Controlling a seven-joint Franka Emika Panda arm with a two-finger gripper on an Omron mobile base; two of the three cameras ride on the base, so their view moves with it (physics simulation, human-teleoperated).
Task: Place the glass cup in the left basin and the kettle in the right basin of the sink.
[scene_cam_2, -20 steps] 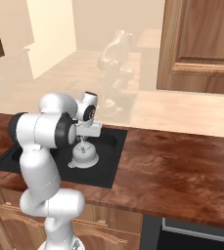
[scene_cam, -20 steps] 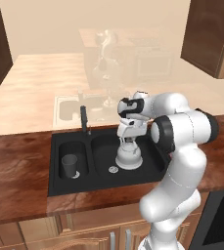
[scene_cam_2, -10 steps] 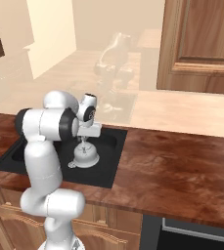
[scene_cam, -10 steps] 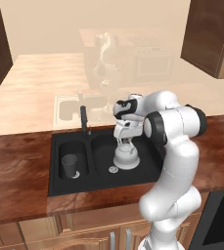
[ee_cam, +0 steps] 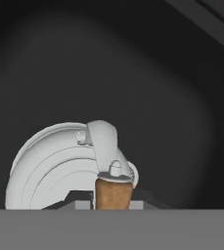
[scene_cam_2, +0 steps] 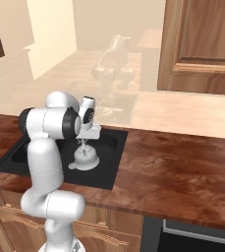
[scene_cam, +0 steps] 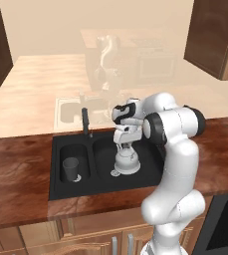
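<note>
The silvery kettle [scene_cam: 127, 162] stands upright low in the wide right basin [scene_cam: 103, 152] of the black sink [scene_cam: 53, 174]. I cannot tell whether its base touches the floor. My gripper [scene_cam: 124, 144] points straight down, shut on the kettle's arched handle. From the other side, the kettle [scene_cam_2: 85, 158] hangs under the gripper [scene_cam_2: 83, 143]. In the hand view the kettle [ee_cam: 59, 166] lies just below me, and the handle's brown grip [ee_cam: 113, 193] rises between my fingertips. The glass cup [scene_cam: 70, 168] stands upright in the narrow left basin [scene_cam: 65, 149].
A slim black faucet [scene_cam: 85, 122] rises behind the divider between the basins. Dark wood counter [scene_cam: 16, 164] surrounds the sink and stretches far to the right [scene_cam_2: 182, 167]. The basin walls close in around the kettle.
My elbow and upper arm have swung slightly. The kettle has stayed in nearly the same spot in the right basin, perhaps a touch lower, and the grip is unchanged.
</note>
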